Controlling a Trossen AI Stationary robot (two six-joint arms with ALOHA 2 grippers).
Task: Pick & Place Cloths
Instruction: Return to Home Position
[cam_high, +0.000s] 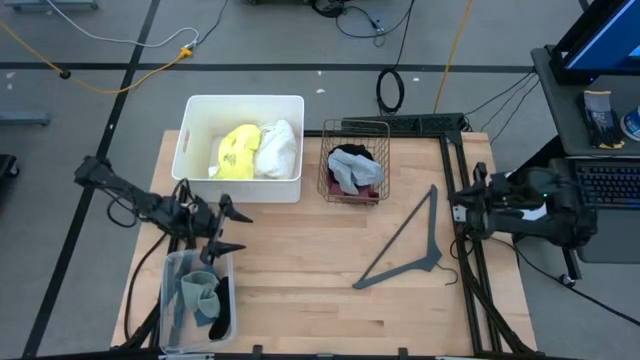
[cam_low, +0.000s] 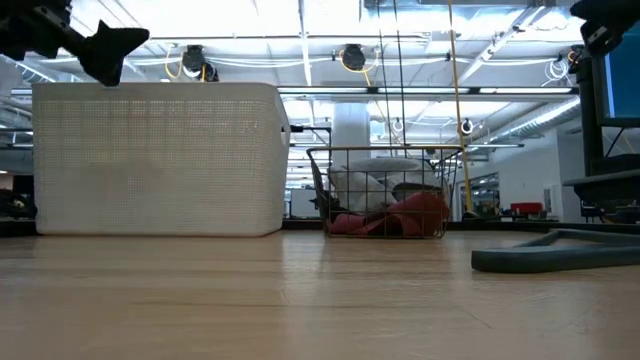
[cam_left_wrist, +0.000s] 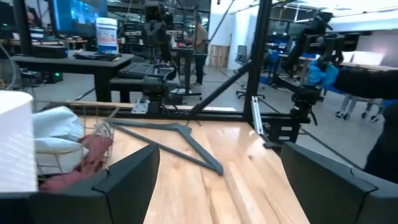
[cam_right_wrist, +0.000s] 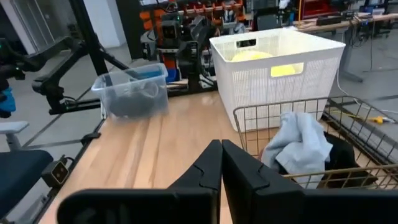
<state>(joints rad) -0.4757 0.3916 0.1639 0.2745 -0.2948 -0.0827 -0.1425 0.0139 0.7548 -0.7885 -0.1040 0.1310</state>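
Observation:
A yellow cloth (cam_high: 238, 150) and a frilly white cloth (cam_high: 278, 148) lie in the white bin (cam_high: 190, 140). The wire basket (cam_high: 330, 160) holds a grey cloth (cam_high: 347, 172), a black one (cam_high: 362, 152) and a maroon one (cam_low: 400, 215). Blue-grey cloth (cam_high: 198, 290) and black cloth (cam_high: 222, 312) sit in the clear tub (cam_high: 170, 290). My left gripper (cam_high: 240, 232) hangs open above the table between the white bin and the clear tub, holding nothing. My right gripper (cam_high: 457, 212) waits shut at the table's right edge, its fingers (cam_right_wrist: 239, 165) closed together and pointing at the wire basket.
A flat grey hanger (cam_high: 410, 235) lies on the wood on the right half of the table. A metal frame (cam_high: 470, 260) runs along the right edge. Bare wood lies between the clear tub and the hanger. A person stands far off in the room (cam_left_wrist: 200, 37).

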